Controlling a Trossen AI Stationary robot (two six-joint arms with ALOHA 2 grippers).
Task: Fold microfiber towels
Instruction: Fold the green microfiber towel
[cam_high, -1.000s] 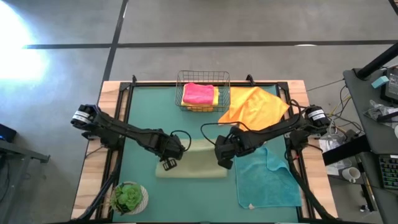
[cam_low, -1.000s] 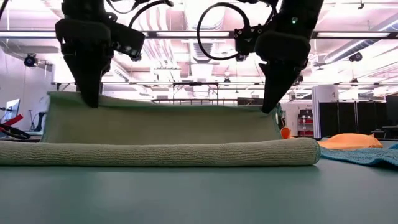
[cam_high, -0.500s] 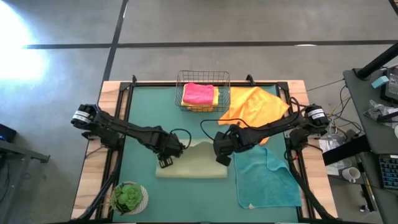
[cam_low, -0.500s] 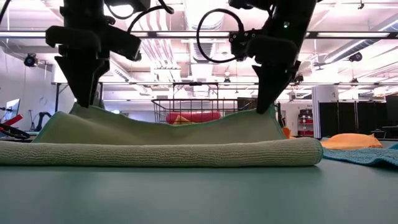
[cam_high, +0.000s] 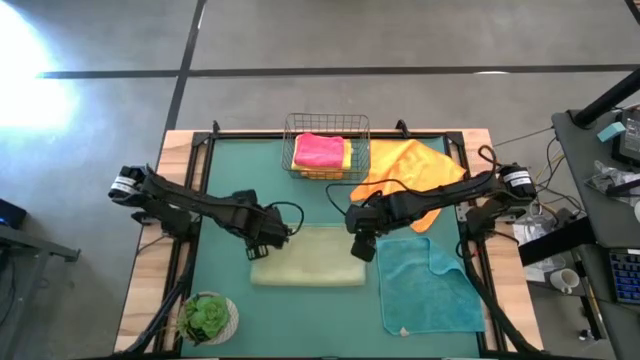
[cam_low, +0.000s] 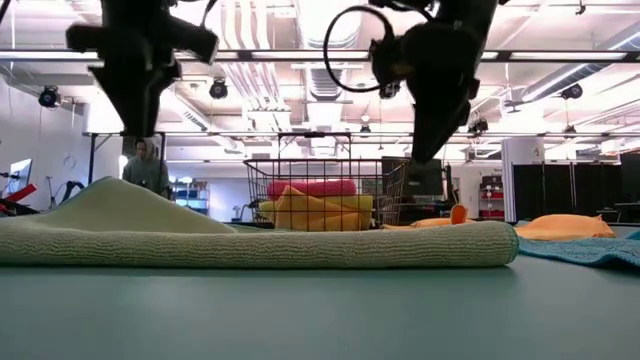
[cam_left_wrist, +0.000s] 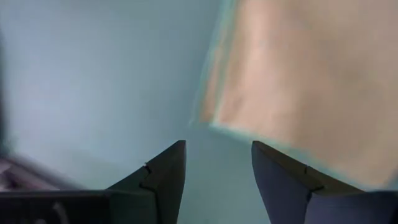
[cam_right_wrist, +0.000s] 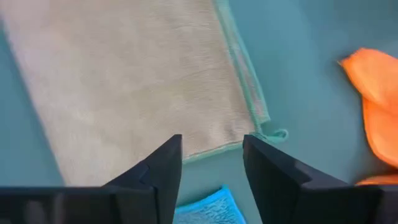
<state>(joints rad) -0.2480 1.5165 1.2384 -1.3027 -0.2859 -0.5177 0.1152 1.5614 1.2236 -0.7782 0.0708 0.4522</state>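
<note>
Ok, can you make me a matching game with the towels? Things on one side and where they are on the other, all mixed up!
Things:
1. pink towel
2. teal towel
3. sage green towel
4. orange towel

Places:
A. folded, mid-mat, between the two grippers
B. in the wire basket
C. crumpled beside the basket
D. spread near the mat's right front

Pairs: 1-B, 2-D, 3-A, 4-C

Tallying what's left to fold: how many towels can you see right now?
6 visible: pale green towel folded mid-table; teal towel flat to its right; orange towel beside the basket; pink towel on yellow and orange towels inside it. More may hide underneath.
</note>
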